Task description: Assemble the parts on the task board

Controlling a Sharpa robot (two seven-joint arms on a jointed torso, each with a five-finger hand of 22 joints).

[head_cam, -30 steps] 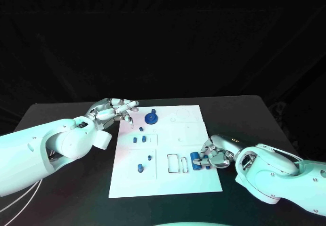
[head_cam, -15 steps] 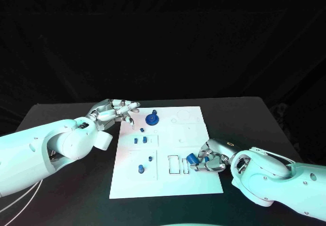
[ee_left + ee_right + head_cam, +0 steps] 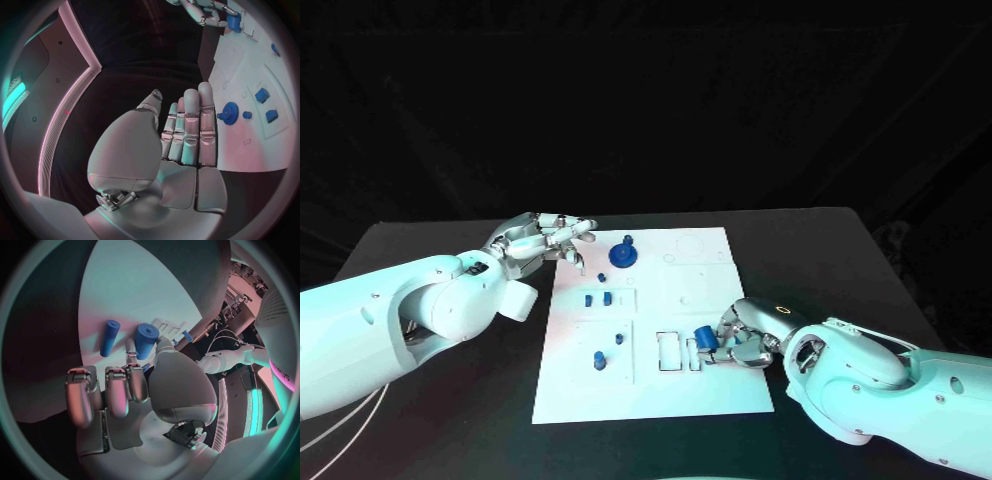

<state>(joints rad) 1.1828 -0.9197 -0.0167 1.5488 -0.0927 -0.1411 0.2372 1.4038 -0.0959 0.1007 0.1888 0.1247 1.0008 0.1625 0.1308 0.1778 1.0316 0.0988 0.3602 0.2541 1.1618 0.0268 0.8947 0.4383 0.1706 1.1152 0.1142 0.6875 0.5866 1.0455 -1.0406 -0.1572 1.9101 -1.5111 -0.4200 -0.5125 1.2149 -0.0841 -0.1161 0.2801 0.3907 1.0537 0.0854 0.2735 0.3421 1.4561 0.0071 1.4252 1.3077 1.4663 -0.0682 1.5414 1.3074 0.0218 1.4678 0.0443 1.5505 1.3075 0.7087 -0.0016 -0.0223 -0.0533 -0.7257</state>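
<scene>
Right hand (image 3: 740,338) pinching blue cylinder (image 3: 708,337) at task board (image 3: 718,390) right edge; left hand (image 3: 542,237) spread, off left edge.

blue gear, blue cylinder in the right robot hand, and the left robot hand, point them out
blue gear (image 3: 625,253): head view, on its round face.
blue cylinder (image 3: 146,340): right wrist view, on its side.
left robot hand (image 3: 187,130): left wrist view, on the straight fingers.

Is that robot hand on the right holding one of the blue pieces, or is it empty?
Holding. The right robot hand pinches a blue cylinder between thumb and finger over the task board; a second one lies loose beside it.
</scene>
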